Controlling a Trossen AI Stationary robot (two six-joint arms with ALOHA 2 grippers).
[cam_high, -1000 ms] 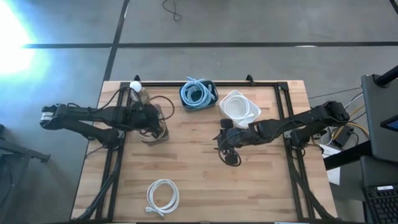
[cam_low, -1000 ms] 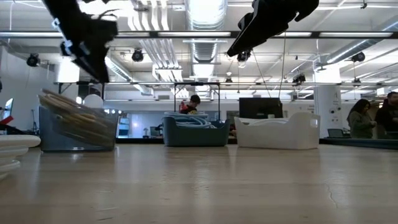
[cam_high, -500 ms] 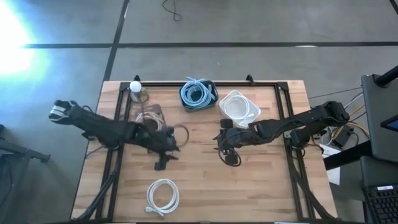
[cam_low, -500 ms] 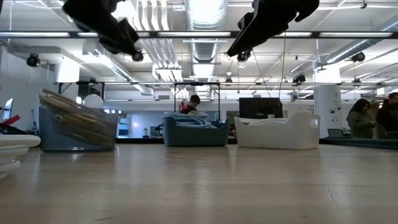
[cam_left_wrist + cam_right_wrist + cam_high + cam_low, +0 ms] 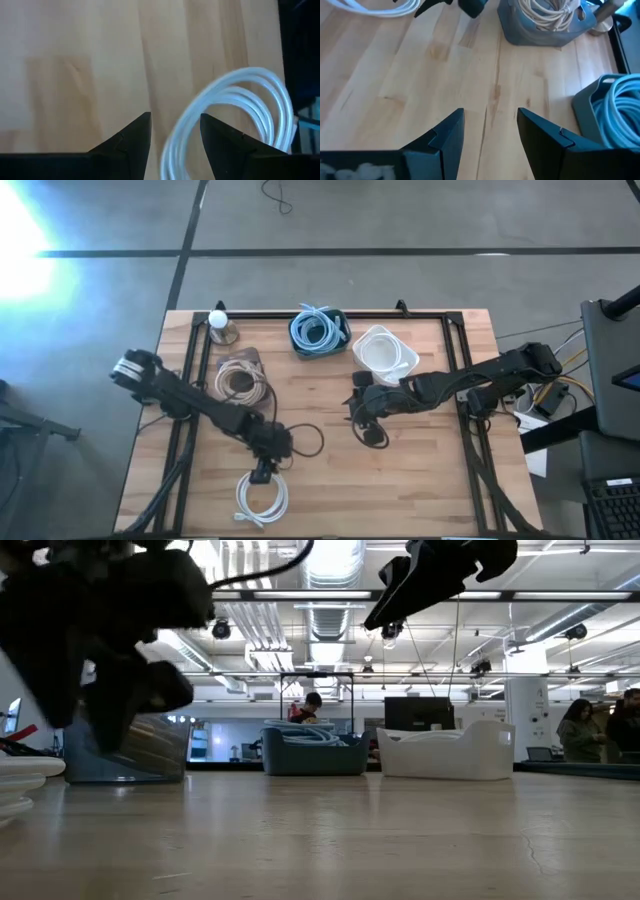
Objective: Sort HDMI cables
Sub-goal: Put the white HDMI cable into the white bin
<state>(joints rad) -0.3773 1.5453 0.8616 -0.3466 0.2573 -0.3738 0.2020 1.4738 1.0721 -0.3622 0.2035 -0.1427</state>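
Note:
One white HDMI cable coil (image 5: 262,498) lies flat near the table's near edge and shows blurred in the left wrist view (image 5: 235,115). My left gripper (image 5: 262,473) (image 5: 173,122) hangs open just above the coil's far rim, off the table (image 5: 120,690). Beige coils fill a grey bin (image 5: 240,380), light blue coils a dark blue bin (image 5: 318,330), and white coils a white bin (image 5: 385,350). My right gripper (image 5: 368,435) (image 5: 490,115) waits open above the table's middle, over bare wood.
The three bins stand in a row along the far half of the table. A small stand with a white ball (image 5: 218,320) sits at the far left corner. A black frame (image 5: 455,330) runs along the table's edges. Bare wood lies between the two grippers and near the right edge.
My left arm has swung from above the grey bin of beige coils toward the table's near edge and a little to the right, coming down to hover over the white coil. The beige coils stay in their bin. My right arm has kept still.

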